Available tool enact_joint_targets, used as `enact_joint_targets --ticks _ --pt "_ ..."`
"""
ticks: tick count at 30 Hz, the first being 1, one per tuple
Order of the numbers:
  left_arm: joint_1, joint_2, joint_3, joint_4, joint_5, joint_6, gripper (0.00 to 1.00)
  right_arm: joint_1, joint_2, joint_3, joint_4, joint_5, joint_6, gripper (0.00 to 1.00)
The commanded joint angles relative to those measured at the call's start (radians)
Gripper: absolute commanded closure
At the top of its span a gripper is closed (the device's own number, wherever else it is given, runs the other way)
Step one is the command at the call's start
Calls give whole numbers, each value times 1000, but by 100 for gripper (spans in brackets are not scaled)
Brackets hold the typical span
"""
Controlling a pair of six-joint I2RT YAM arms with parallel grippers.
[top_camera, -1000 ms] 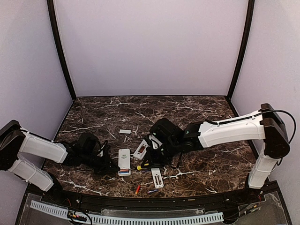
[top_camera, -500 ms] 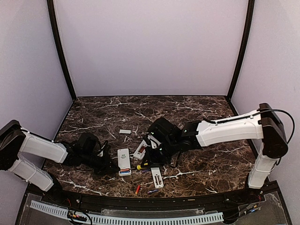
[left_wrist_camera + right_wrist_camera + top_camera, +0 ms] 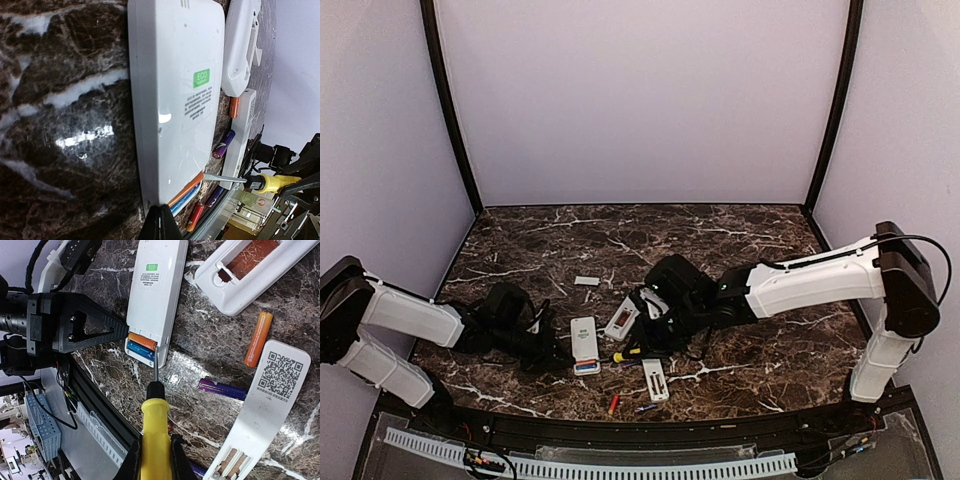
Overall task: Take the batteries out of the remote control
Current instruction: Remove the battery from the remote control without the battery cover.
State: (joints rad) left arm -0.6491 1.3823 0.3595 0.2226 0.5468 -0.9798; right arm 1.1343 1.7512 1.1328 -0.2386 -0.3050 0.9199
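My right tool (image 3: 152, 462) is clamped on the yellow handle of the screwdriver (image 3: 154, 415). The blade points at the open end of the remote (image 3: 155, 290). That remote lies back-up on the counter (image 3: 740, 230), near its front edge. Two cells sit in its end bay, an orange cell (image 3: 142, 340) and a blue cell (image 3: 139, 351) beside it, nearer the end edge. The blade tip is at the bay's corner, just beside the orange cell. I think it touches the casing there, but the view is too tight to be sure.

My left tool (image 3: 160, 225) is shut with nothing between its fingers. Its tips are against the remote's long edge at the bay, on the side away from the blade.

Room is tight on the screwdriver's side. A second remote (image 3: 245, 270), bay open and bare, lies just beside the first. A third remote (image 3: 272, 390) with a square code on its back lies nearer the front edge. A loose orange cell (image 3: 258, 338) and a purple cell (image 3: 222, 389) lie between those two.

From above, two more loose cells (image 3: 613, 403) lie close to the counter's front edge. On my left tool's side the marble beside the remote shows bare. A small cover plate (image 3: 586, 281) lies well apart toward the back, and beyond it the counter runs on to the rear wall.
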Motion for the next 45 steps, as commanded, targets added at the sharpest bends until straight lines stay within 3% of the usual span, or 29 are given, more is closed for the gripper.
enact_joint_targets --ticks 1,14,31,36,40,45 --pt "-20 45 1 -17 -33 9 100 10 -17 -19 246 -109 -28 100" --pt "-27 57 9 -18 -32 12 100 11 -65 -77 442 -161 -32 100" --pt "-35 53 28 -57 -48 20 100 17 -98 -114 524 -165 -36 100" --pt "-37 21 24 -78 -66 22 100 17 -131 -128 450 -70 -31 100" --pt "-37 -5 23 -92 -80 23 100 9 -122 -85 216 50 -21 100" --pt "-36 -13 24 -102 -85 24 100 8 -83 -43 103 71 -41 100"
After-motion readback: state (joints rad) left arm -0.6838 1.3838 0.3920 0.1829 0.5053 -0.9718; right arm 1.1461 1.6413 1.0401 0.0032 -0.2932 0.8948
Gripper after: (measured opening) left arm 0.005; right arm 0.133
